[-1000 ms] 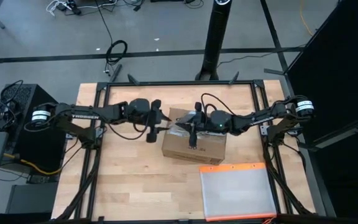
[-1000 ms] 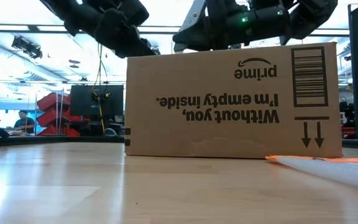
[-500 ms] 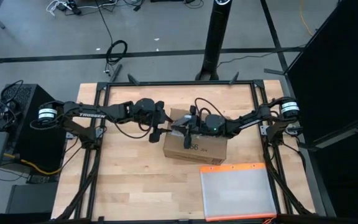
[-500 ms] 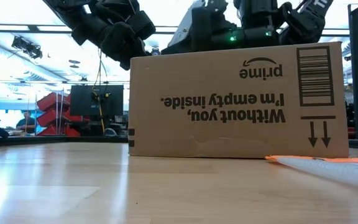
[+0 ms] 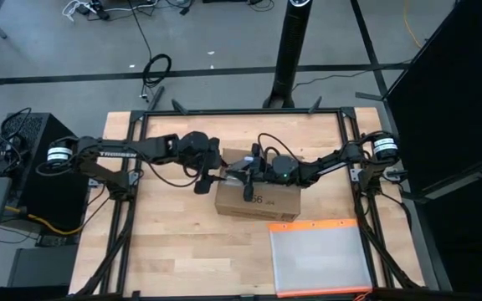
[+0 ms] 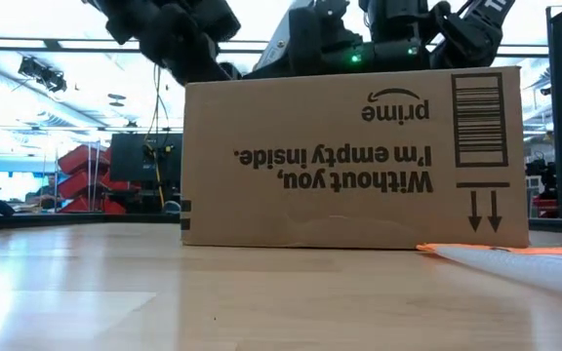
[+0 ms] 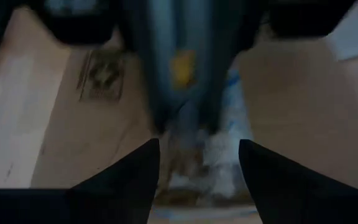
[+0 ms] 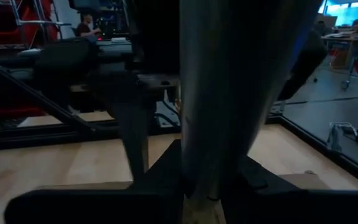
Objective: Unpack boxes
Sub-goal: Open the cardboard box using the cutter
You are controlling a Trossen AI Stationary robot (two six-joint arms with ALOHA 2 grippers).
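The wooden table [image 5: 166, 242] holds a brown cardboard box [image 5: 258, 201] near its middle, long axis running left to right, its printed side facing the low camera upside down. A flat clear pouch [image 5: 318, 257] with an orange edge lies nearer the front right, just beside the box's corner. Both arms meet over the box's top left end. The right gripper [image 5: 248, 177] reaches in from the right along the box's length; its fingers are nearly together, pinching a long dark tool that hangs in front of its wrist camera. The left gripper [image 5: 204, 177] sits just off the box's left end, fingers [image 7: 129, 174] about half apart, gripping nothing I can make out.
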